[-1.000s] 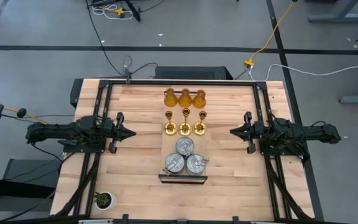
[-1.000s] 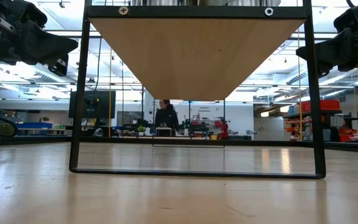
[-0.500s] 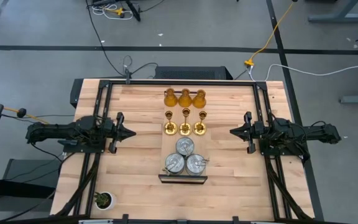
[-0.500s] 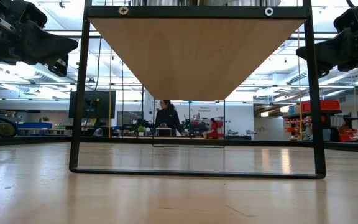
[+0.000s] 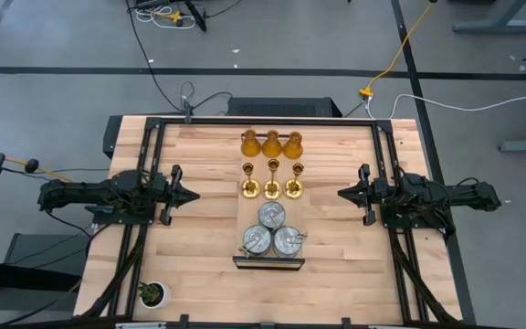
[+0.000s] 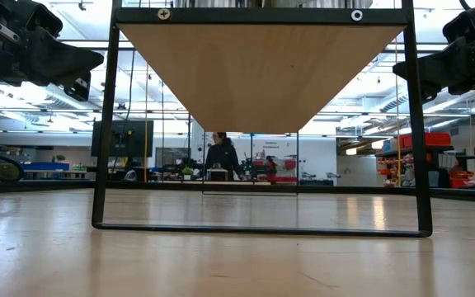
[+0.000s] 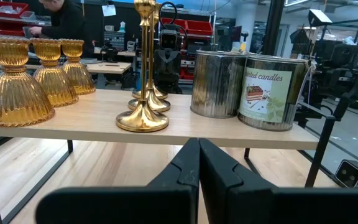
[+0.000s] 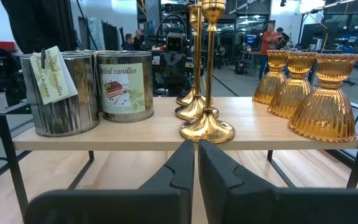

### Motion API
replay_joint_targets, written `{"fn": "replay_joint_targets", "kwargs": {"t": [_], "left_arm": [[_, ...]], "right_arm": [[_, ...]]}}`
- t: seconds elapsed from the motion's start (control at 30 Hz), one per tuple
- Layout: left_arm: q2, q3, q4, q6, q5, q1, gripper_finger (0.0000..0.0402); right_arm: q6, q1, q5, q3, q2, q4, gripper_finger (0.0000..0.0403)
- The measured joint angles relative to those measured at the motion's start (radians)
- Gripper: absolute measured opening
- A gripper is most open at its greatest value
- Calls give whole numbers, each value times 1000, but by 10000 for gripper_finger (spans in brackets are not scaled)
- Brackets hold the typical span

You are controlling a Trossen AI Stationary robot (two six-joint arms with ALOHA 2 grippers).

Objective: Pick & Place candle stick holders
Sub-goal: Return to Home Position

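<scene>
A small wooden shelf on a black frame stands in the middle of the table. Three amber bell-shaped glass holders line one end. Three shiny gold thin-stemmed candlesticks cross the middle, and three squat round silver metal tins cluster at the other end. The left end effector and right end effector hover on either side, clear of the shelf, fingers pressed together and empty.

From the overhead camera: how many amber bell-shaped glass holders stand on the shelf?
3, in one row at the end of the light wooden shelf: left amber bell-shaped glass holder, middle one, right one. None seems hidden.
</scene>
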Motion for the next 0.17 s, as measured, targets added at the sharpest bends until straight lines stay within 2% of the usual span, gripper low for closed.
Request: {"fn": "replay_joint_targets", "kwargs": {"t": [0.17], "left_arm": [[0, 0, 0, 0, 0, 0, 7]], "right_arm": [[0, 0, 0, 0, 0, 0, 27]]}}
